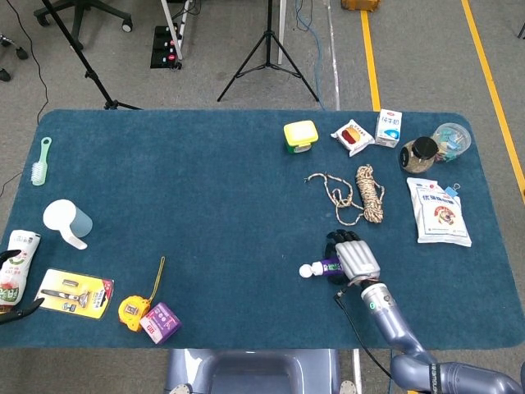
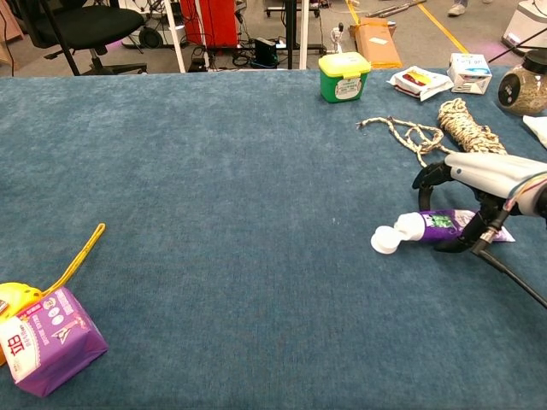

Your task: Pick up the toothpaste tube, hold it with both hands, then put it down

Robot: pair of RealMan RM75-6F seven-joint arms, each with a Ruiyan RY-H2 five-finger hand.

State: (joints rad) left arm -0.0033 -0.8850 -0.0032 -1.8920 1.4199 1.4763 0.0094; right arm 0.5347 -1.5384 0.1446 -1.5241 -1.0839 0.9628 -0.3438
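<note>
Toothpaste tube lies flat on worktop, lower right of frame, long axis left-right, cap leftward; right hand arched directly over it, fingers curling around, grip unconfirmed.

Silver-backed right hand, black fingers, blue-grey arm, black cable

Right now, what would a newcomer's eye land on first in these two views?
Probably the right hand, poised over a purple toothpaste tube lying on the blue table, right of centre near the front edge; whether it grips the tube is unclear. Behind it lies a coil of rope. At the far left edge, the left hand shows only partly.
</note>
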